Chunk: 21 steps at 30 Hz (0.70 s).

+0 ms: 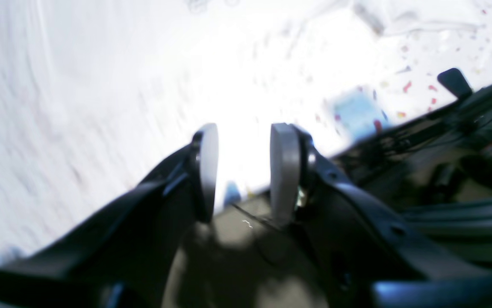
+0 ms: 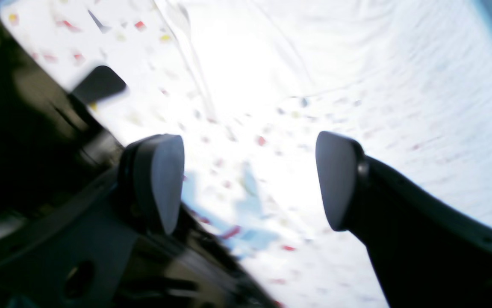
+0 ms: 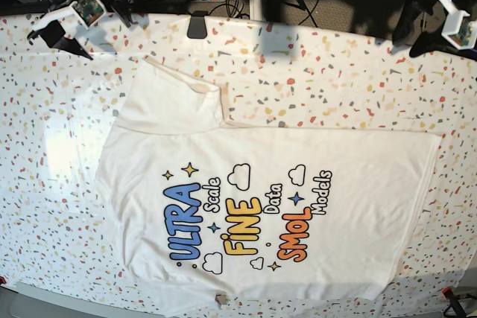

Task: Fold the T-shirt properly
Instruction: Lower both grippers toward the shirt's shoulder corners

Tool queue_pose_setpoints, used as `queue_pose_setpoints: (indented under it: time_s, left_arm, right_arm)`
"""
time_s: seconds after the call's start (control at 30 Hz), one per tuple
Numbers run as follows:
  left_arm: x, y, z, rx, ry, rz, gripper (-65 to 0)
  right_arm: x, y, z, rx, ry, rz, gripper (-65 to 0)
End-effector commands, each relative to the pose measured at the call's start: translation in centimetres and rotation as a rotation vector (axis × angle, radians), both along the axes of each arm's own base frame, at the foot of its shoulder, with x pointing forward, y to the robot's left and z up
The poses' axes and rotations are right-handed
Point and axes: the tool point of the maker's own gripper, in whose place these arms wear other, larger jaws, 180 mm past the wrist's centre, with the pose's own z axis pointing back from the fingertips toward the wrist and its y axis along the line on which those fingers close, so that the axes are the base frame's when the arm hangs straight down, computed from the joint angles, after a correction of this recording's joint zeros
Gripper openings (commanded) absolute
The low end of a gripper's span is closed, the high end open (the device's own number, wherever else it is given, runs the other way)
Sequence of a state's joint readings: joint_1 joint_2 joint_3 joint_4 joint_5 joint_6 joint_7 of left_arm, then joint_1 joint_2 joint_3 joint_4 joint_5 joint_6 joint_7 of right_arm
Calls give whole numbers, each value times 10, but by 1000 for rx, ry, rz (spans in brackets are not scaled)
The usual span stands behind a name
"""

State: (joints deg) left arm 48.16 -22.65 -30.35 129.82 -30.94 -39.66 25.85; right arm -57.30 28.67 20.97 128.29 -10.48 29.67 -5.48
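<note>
- The T-shirt [image 3: 268, 184] lies flat on the terrazzo-speckled tabletop [image 3: 335, 80], print side up, and it fills most of the middle and the near part of the base view.
- We read "ULTRA", "FINE" and "SMOL" on it. One sleeve [image 3: 179, 98] is spread toward the far edge; the collar side seems to be on the left of that view, the hem on the right.
- Our left gripper [image 1: 243, 171] hangs above the tabletop edge with its jaws partly apart, and nothing is between them.
- Our right gripper [image 2: 250, 182] has its jaws wide apart, also empty, over bare tabletop just beside the cloth edge.
- In the base view both arms are high at the far corners, well apart from the shirt, so we judge that no fold is started yet.
- We expect the cotton to be light, soft and limp: it will sag and wrinkle when lifted, and it can slide on the smooth tabletop.
- It is not fragile, but a thin single layer is hard to pinch from a flat surface.
- We think the best places to take hold are the sleeve edge, the shoulder corner and the hem corner, where the seam gives more thickness.
</note>
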Motion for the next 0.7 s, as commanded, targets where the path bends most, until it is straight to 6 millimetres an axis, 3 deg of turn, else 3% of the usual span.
queue_pose_setpoints:
  time_s: [0.0, 0.13, 0.27, 0.43, 0.57, 0.67]
  left_arm:
    - [6, -5, 15, 15, -55, -43, -450]
    - [22, -5, 29, 57, -136, -76, -450]
    - [31, -4, 36, 72, -187, -69, -450]
    - [40, 10, 33, 278, -277, -82, -450]
    - [51, 6, 34, 424, -393, -187, -449]
    - [63, 4, 20, 508, -410, -287, -445]
  right_arm:
    - [3, 2, 8, -26, -33, 31, -176]
    - [6, -7, 9, -132, -55, 63, -176]
    - [9, -7, 13, -132, -81, 60, -176]
    - [11, -11, 13, -200, -87, 101, -176]
    - [15, -12, 15, -233, -96, 143, -176]
    - [16, -11, 17, -235, -105, 153, -176]
